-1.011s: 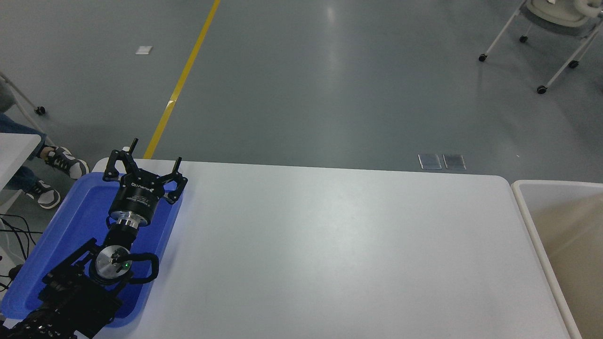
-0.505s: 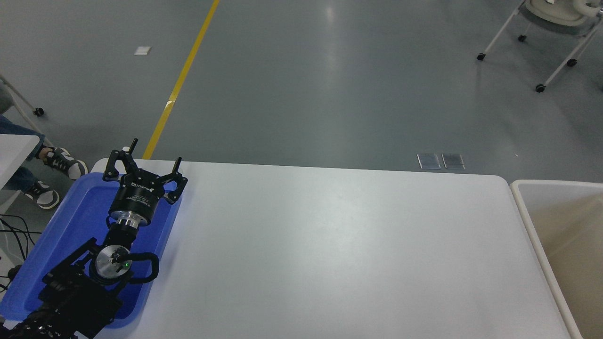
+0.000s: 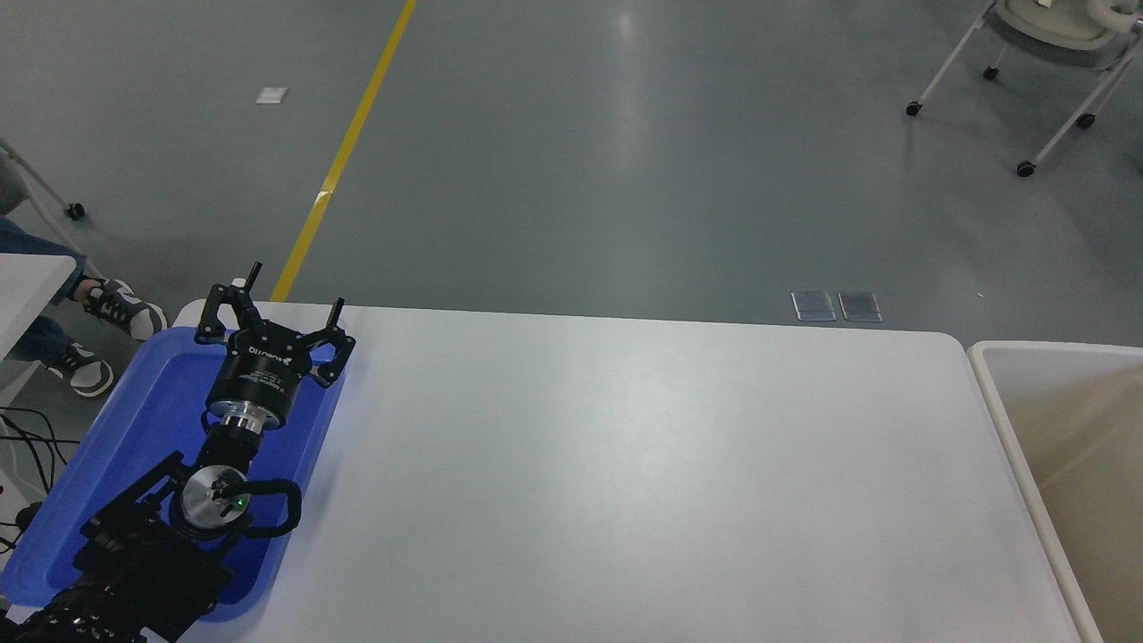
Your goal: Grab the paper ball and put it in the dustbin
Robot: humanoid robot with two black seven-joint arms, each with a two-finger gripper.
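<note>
The cream-beige dustbin stands past the table's right edge, cut off by the picture's right side. The paper ball is not in view. My left gripper is open and empty, parked over the far end of a shallow blue tray at the table's left. My right arm and gripper are out of view.
The white table fills the middle. A person's sneakered feet rest on the floor at the far left, beside another white table's corner. A wheeled chair frame stands at the top right. Cables hang at the left.
</note>
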